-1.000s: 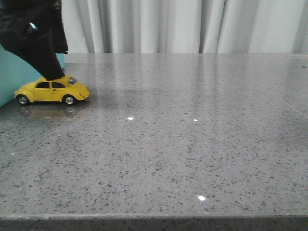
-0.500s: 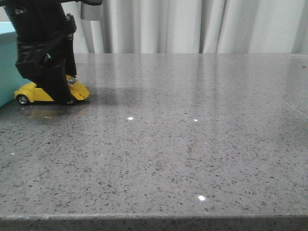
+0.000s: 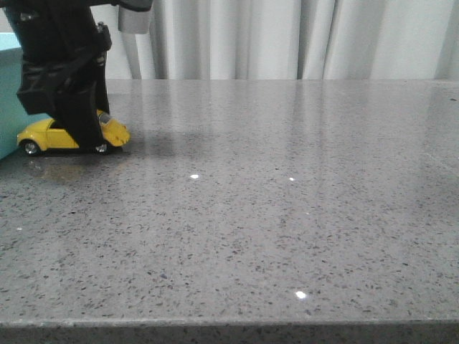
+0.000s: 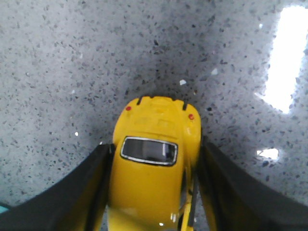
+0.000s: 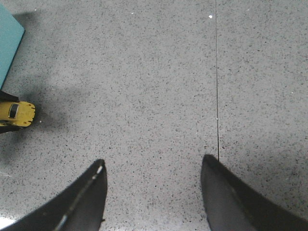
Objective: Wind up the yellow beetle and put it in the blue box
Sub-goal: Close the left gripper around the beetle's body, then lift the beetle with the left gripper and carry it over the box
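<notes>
The yellow beetle (image 3: pixel 41 136) stands on its wheels on the grey table at the far left, right beside the blue box (image 3: pixel 7 107). My left gripper (image 3: pixel 87 142) comes down over the car's middle and is shut on its sides. In the left wrist view the yellow beetle (image 4: pixel 154 187) fills the space between the two black fingers of the left gripper (image 4: pixel 156 145), rear window and tail lights showing. My right gripper (image 5: pixel 153 161) hovers open over bare table, far from the yellow beetle (image 5: pixel 17 113) and the corner of the blue box (image 5: pixel 7 43).
A grey speckled stone table (image 3: pixel 287 215) stretches to the right of the car. A thin seam (image 5: pixel 216 96) runs across it. White curtains (image 3: pixel 287 39) hang behind the far edge. The table's front edge (image 3: pixel 229 326) is near the camera.
The left gripper came down over the beetle and shut on it. Since half a second ago the car has slid slightly to the left, towards the box.
</notes>
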Controlling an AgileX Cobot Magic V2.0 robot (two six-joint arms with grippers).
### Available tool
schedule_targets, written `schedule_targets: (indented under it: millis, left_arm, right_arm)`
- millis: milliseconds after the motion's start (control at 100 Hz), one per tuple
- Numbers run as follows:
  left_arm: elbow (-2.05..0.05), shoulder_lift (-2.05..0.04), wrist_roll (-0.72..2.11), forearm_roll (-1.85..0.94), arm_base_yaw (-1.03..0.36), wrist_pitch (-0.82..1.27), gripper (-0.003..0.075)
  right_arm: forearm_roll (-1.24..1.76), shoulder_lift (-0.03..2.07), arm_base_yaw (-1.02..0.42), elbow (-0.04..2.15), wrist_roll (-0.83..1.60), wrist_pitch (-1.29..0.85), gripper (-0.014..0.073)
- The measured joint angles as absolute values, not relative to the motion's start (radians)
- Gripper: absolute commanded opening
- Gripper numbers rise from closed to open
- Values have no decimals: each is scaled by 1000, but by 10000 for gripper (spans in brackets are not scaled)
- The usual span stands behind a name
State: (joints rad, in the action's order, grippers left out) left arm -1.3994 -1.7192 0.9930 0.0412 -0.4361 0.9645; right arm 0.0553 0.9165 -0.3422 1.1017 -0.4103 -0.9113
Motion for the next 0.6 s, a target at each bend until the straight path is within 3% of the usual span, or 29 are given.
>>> schedule_targets:
  millis: [230, 600]
  left_arm:
    - [-1588, -1719, 927, 17, -438, 980, 148]
    - [-1945, -1685, 454, 0, -311, 984, 148]
  right_arm:
    - [55, 917, -342, 1102, -410, -907, 436]
    - [55, 917, -342, 1102, -410, -907, 436]
